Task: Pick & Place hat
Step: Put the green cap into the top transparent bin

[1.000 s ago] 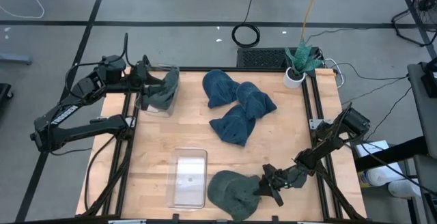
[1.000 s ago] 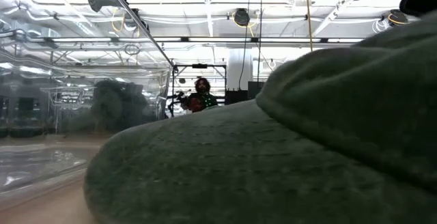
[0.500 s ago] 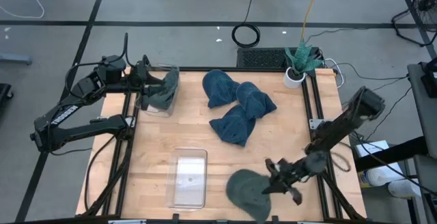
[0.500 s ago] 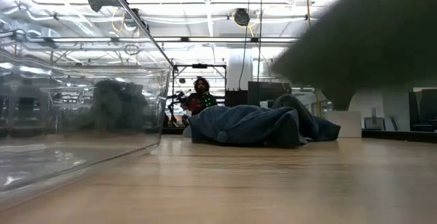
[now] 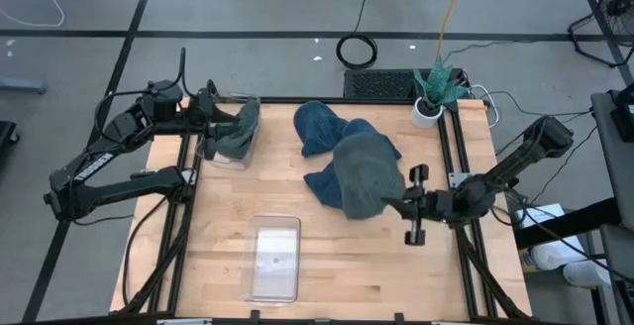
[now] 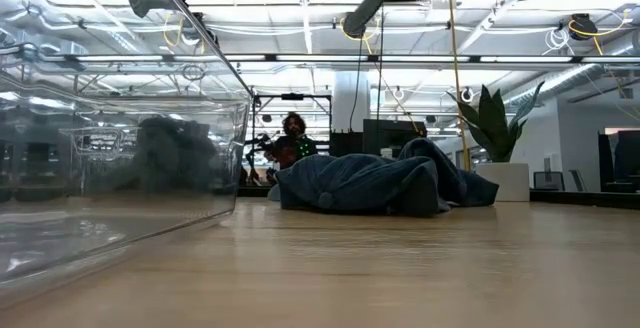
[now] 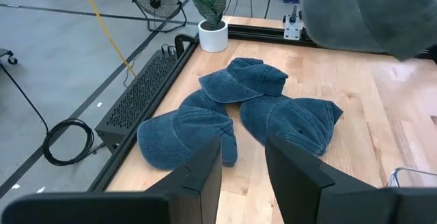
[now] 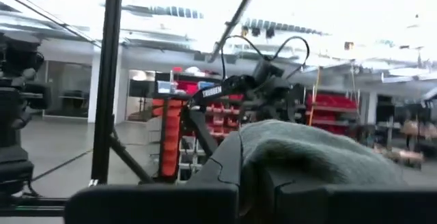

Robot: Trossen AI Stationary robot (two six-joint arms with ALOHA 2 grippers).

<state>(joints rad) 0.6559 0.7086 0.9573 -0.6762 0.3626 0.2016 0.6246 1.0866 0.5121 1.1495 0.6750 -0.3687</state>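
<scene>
Evidently soft and light, the grey-green hat (image 5: pixel 365 172) droops from the right hand (image 5: pixel 404 204), clamped on its edge, so a brim grip seems steadier.

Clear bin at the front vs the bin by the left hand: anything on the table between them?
Nothing: high view shows only bare wood between the front bin and the bin at the left hand.

We read only 1 marking: white word "TROSSEN" on dark arm link (image 8: pixel 220 89) of far robot arm, seen in right wrist and high views. Lettering small, partly blurred. Red shelving (image 8: pixel 179 125) behind it shows no legible labels. Low, left wrist views: no readable text, numbers or signs.
</scene>
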